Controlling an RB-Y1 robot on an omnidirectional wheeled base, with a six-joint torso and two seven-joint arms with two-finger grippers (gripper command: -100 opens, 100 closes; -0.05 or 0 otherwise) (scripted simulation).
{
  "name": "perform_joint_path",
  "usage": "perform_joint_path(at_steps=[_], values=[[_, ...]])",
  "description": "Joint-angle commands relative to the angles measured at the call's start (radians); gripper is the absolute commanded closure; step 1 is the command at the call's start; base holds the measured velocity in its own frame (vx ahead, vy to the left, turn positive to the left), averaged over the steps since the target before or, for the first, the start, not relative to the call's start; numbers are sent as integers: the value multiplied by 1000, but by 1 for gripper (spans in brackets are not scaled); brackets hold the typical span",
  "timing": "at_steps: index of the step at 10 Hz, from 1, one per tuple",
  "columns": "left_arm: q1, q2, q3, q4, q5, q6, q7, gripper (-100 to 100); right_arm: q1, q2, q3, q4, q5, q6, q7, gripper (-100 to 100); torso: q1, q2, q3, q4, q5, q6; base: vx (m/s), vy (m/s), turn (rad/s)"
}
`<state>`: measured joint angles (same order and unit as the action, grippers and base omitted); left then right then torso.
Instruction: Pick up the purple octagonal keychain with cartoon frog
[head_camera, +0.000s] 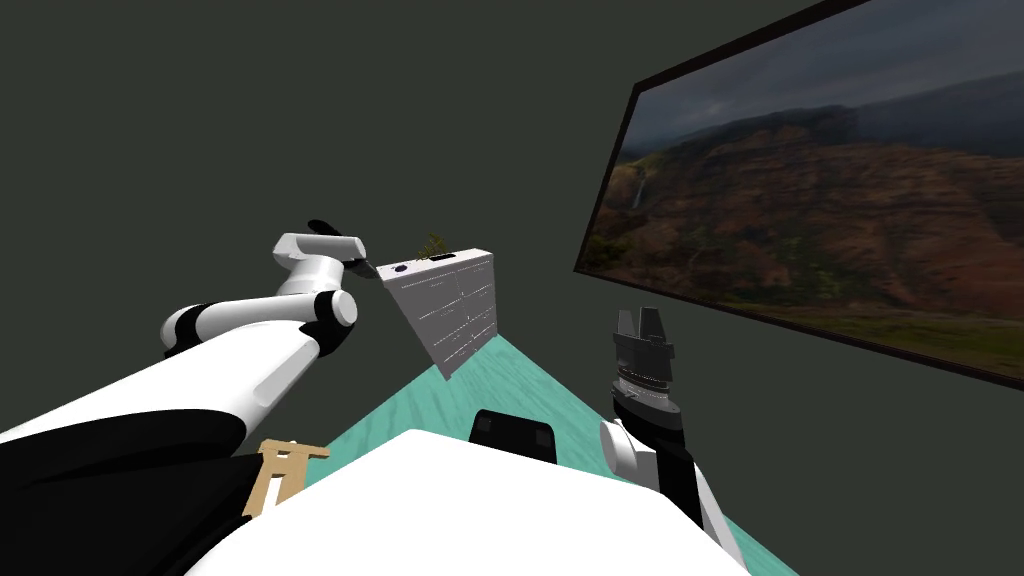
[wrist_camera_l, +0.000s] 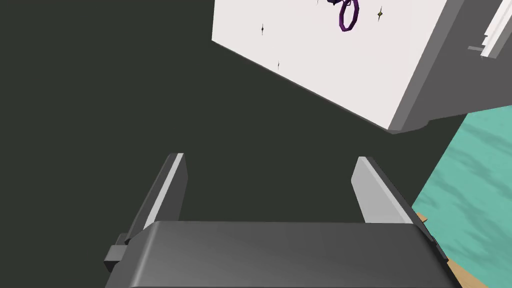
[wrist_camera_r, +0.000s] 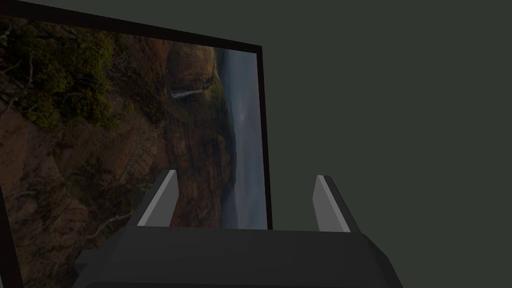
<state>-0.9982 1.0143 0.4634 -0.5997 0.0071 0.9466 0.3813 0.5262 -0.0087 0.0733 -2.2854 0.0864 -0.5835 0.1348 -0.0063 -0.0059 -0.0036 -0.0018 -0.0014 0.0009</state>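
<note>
**Operator:** On the drawer unit's (wrist_camera_l: 300, 65) white top, inboard of the corner nearest my left gripper (wrist_camera_l: 270, 162), I see the purple keychain (wrist_camera_l: 348, 14).

**Supervisor:** Left gripper condition?

**Operator:** Fingers spread, nothing between them. The gripper sits just off the unit's end edge, apart from the keychain.

**Supervisor:** Right gripper?

**Operator:** My right gripper (head_camera: 642, 322) is raised at my right side. Fingers apart, empty.

Purple keychain (wrist_camera_l: 341, 20); white-topped, grey-sided chest of drawers (wrist_camera_l: 320, 65); teal, darker-streaked floor (wrist_camera_l: 475, 190); dark grey-green wall (wrist_camera_l: 100, 75).
</note>
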Motion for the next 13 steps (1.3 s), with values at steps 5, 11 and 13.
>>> perform_joint_path(at_steps=[5, 11, 13], values=[[-92, 27, 11, 85, 26, 97, 77, -100, 0, 0, 0, 0, 0, 0, 0, 0, 6, -1, -1, 0, 2, 0, 85, -27, -69], [-79, 35, 52, 100, 50, 103, 22, -100, 0, 0, 0, 0, 0, 0, 0, 0, 6, 3, 2, 1, 2, -2, 51, 10, 32], [-78, 43, 70, 113, 60, 96, -14, -100, 0, 0, 0, 0, 0, 0, 0, 0, 3, -4, -2, -1, 1, -1, 139, -60, 113]])
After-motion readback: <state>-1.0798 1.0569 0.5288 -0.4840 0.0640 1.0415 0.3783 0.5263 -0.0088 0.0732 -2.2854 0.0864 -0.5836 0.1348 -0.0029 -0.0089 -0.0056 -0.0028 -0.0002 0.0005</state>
